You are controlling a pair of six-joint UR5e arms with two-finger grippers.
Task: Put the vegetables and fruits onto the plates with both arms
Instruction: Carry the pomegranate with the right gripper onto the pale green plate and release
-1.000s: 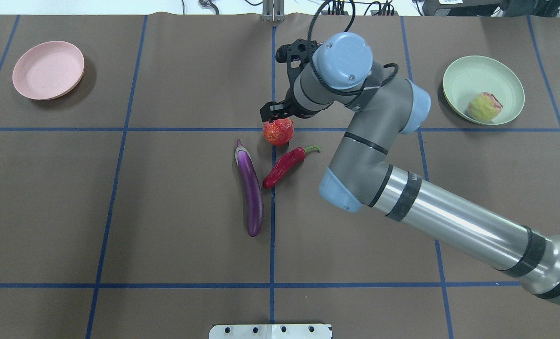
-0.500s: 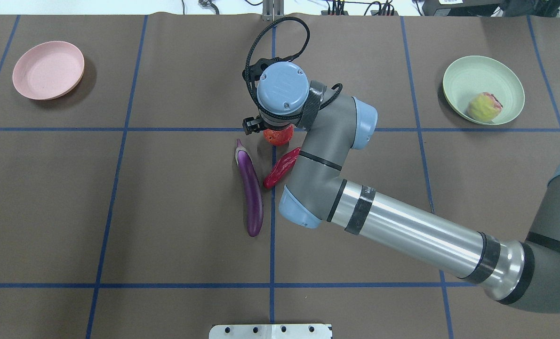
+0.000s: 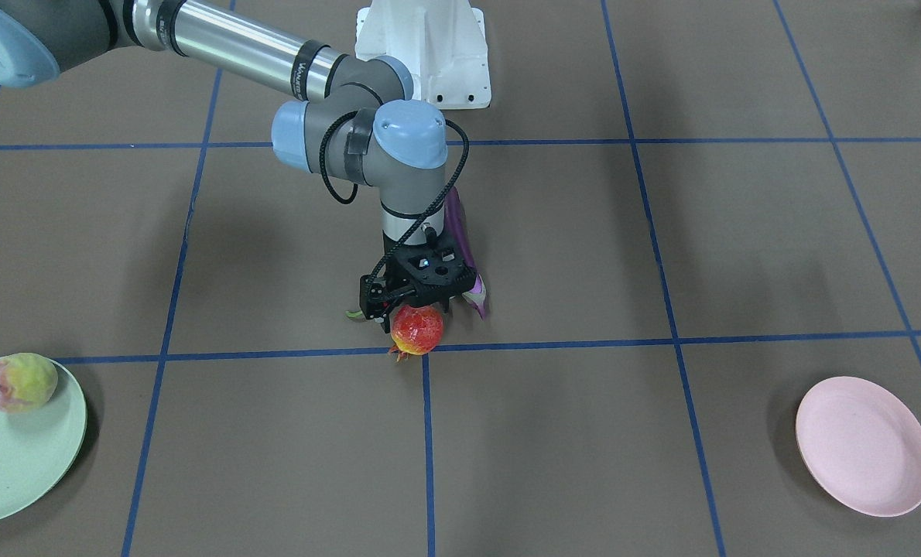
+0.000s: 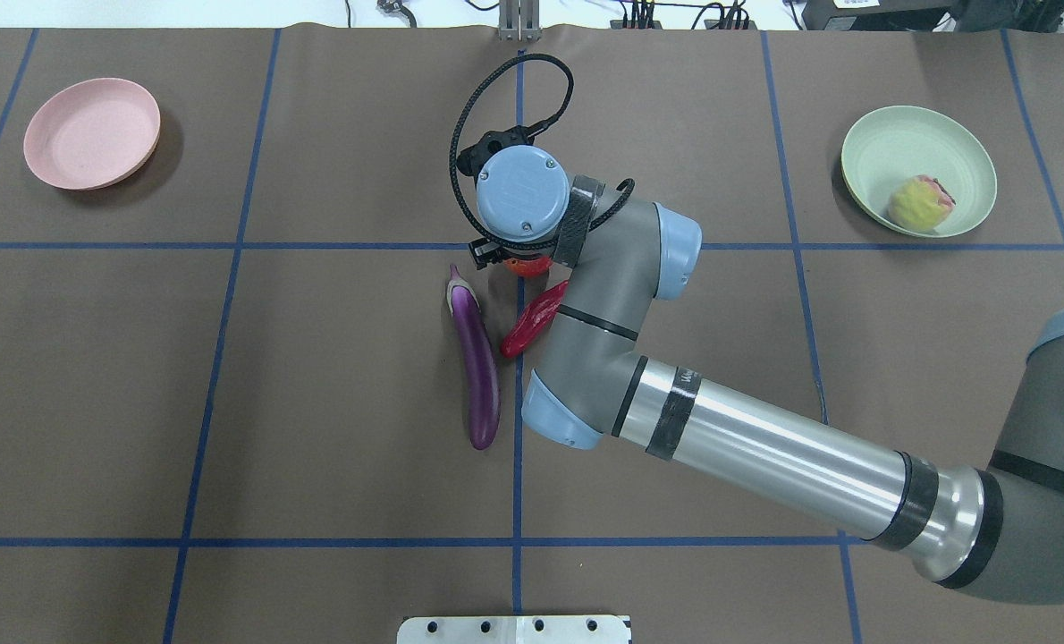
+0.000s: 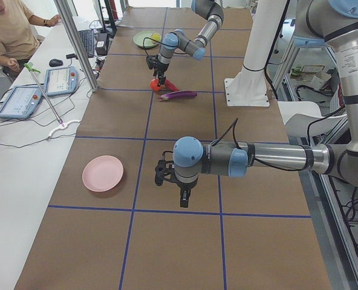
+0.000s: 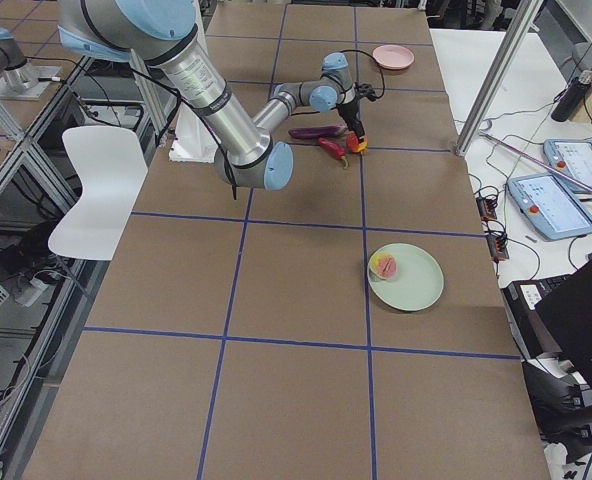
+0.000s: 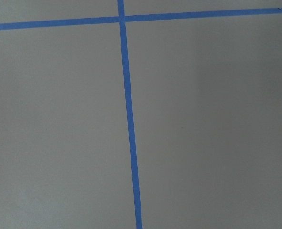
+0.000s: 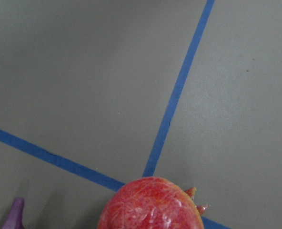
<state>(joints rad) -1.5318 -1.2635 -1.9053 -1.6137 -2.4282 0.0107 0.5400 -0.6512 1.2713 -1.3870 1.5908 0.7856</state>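
The right gripper (image 3: 418, 303) has swung in over the last second. It was tilted beside the pomegranate (image 3: 416, 329); now it is over it, still tilted, and from overhead the wrist hides nearly all the fruit. Its jaws look spread, one on each side of the fruit's upper half. Whether they press the skin yet cannot be told. The pomegranate has not moved and sits on the surface (image 4: 317, 358) at a crossing of blue tape lines. This looks like the grasp on the second fruit, closing and lifting not yet done.

The pomegranate is round, mottled red-orange and slightly shiny, with a small spiky crown pointing away from the robot; it would likely roll if nudged. Just beside it lie the chili (image 4: 532, 322), red and tapered, and the eggplant (image 4: 478, 367), long, slim, glossy purple with a pale stem end; neither has shifted.

The peach (image 4: 919, 202), yellow-green with a blush, already rests in the matte green plate (image 4: 890, 134). The pink plate (image 4: 92, 134) holds nothing.

The left gripper (image 5: 162, 172) hangs over bare brown surface well apart; its opening cannot be told.
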